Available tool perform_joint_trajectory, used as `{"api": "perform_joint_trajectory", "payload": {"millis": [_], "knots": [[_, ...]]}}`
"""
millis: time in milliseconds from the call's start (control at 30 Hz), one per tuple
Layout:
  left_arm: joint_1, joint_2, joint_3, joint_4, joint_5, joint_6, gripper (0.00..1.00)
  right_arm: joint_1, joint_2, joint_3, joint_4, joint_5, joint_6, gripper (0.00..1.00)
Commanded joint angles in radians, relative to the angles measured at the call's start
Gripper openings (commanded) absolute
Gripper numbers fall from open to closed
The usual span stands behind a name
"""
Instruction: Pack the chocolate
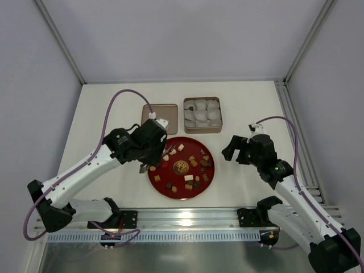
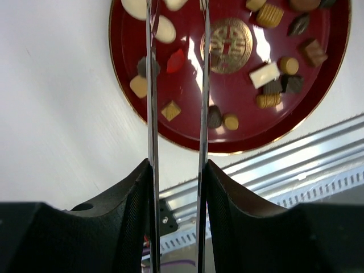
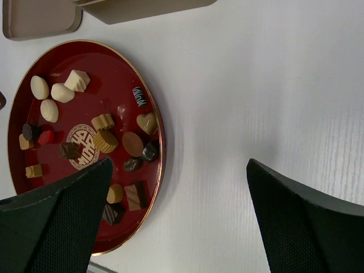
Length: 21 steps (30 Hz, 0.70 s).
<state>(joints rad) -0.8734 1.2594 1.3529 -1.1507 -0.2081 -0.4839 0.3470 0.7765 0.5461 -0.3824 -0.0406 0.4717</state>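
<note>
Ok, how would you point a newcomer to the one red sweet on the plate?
Find the round red plate and go to its rim on the left arm's side, next to the cream-white ovals. The red sweet sits beside a dark round piece and a tan square; it alone is bright red.

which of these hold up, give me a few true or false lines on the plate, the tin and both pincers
1. The chocolate lies on the red plate. True.
2. The right pincer grips a piece. False: it is open and empty, beside the plate.
3. The tin holds white paper cups. True.
4. The left pincer hangs over the tin. False: it is over the plate's left part, open.
</note>
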Motion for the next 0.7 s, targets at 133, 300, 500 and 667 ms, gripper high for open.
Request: {"api": "perform_joint_trajectory", "payload": {"millis": [133,300,500,667], "knots": [[-0.079,-0.092,-0.141,-0.018,0.044,-0.074,0.42,0.003,-0.011,-0.011,0.04,-0.007,-0.011,1.0],[-0.108,-0.104,-0.196,0.023,0.088,-0.094,0.43,0.003,-0.006,-0.015,0.043,-0.002,-0.008,1.0],[-0.141,-0.077,-0.221,0.057,0.101,-0.108,0.44,0.003,-0.005,-0.021,0.043,-0.002,-0.005,1.0],[-0.147,-0.054,-0.23,0.08,0.096,-0.11,0.44,0.001,-0.009,-0.028,0.043,-0.002,-0.007,1.0]]}}
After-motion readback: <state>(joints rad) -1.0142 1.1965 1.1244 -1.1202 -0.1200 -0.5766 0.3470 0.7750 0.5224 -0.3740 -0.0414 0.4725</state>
